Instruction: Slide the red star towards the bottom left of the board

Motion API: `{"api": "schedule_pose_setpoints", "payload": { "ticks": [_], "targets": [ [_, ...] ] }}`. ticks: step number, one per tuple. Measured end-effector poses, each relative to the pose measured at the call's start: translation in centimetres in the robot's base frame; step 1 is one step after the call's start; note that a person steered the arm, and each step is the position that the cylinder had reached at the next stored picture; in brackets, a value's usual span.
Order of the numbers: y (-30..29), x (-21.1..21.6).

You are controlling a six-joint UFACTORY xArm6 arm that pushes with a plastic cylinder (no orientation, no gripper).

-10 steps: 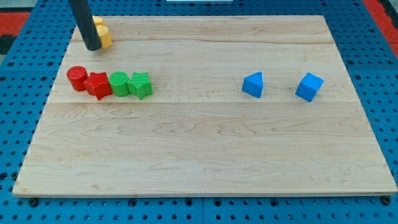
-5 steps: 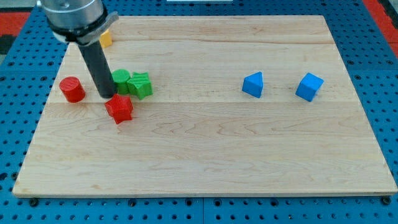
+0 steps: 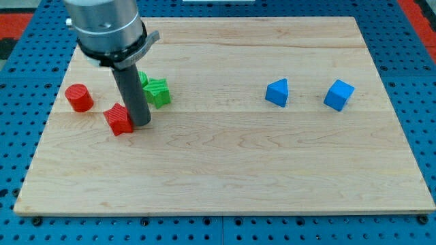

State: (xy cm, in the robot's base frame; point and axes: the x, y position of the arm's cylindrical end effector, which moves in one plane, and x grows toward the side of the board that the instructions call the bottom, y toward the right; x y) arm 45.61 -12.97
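The red star [image 3: 119,120] lies on the wooden board [image 3: 225,170] at the view's left, a little above mid-height. My tip [image 3: 141,123] stands right against the star's right side, touching it. The red cylinder [image 3: 79,97] sits apart from the star, up and to the left. The green star [image 3: 159,93] lies just up and right of the rod. A green cylinder [image 3: 142,79] is mostly hidden behind the rod.
A blue triangular block [image 3: 277,92] and a blue cube [image 3: 338,94] lie at the view's right. The arm's grey body [image 3: 105,27] covers the board's top left corner and hides the yellow blocks there.
The tip has moved from the star's upper left round to its right side. The red star has slid a little left. The green star has shifted slightly. The yellow blocks are now hidden.
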Motion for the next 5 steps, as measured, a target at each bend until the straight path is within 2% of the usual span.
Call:
{"api": "schedule_pose_setpoints", "payload": {
  "ticks": [1, 3, 4, 5],
  "targets": [
    [-1.7, -0.9],
    [-5.2, 1.1],
    [-5.2, -1.5],
    [-6.0, -1.2]
  ]
}}
